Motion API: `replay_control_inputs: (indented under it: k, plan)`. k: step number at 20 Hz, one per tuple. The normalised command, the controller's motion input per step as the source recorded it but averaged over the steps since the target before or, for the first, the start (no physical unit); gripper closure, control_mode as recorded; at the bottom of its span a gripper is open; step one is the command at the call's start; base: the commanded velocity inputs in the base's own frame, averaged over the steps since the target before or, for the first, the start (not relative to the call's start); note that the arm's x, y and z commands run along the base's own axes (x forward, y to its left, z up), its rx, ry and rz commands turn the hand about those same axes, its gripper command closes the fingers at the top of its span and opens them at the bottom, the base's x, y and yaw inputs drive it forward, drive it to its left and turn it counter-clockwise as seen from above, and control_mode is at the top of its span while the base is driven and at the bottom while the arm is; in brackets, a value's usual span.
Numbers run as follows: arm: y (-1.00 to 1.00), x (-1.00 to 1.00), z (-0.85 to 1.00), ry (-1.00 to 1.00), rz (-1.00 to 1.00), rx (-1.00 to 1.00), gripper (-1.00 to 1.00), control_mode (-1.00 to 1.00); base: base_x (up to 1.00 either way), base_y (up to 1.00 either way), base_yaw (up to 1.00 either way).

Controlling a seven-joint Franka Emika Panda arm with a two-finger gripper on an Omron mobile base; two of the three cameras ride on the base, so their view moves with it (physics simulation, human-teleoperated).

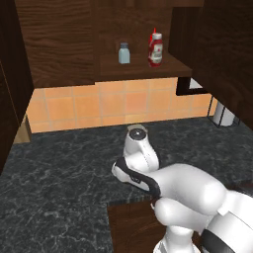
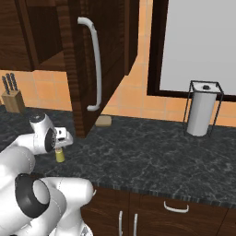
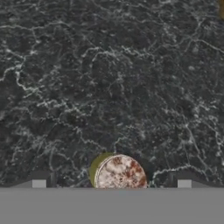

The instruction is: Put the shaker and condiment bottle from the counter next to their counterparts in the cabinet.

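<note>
white arm folded low over the counter (image 3: 109, 65), gripper (image 3: 111, 183) spread wide above the shaker (image 3: 119, 174).

I see the yellow shaker (image 3: 119, 174) upright on the dark marbled table (image 3: 109, 78), right below my hand. Up in the cabinet (image 1: 59, 44), the red condiment bottle (image 1: 155, 50) stands beside a small pale blue shaker.

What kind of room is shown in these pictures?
Most likely a kitchen: a dark marbled stone counter with a knife block and a paper towel holder, and a wood wall cabinet above an orange tiled wall.
</note>
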Motion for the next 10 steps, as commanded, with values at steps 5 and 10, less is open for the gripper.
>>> replay_control_inputs:
  k: [5,10]
  plan:
    - [0.00,0.03,-0.27,0.00,0.00,-0.02,-1.00,-1.00,0.00,0.00,0.00]
    - [0.01,0.03,-0.24,0.00,0.00,-0.02,1.00,-1.00,0.00,0.00,0.00]
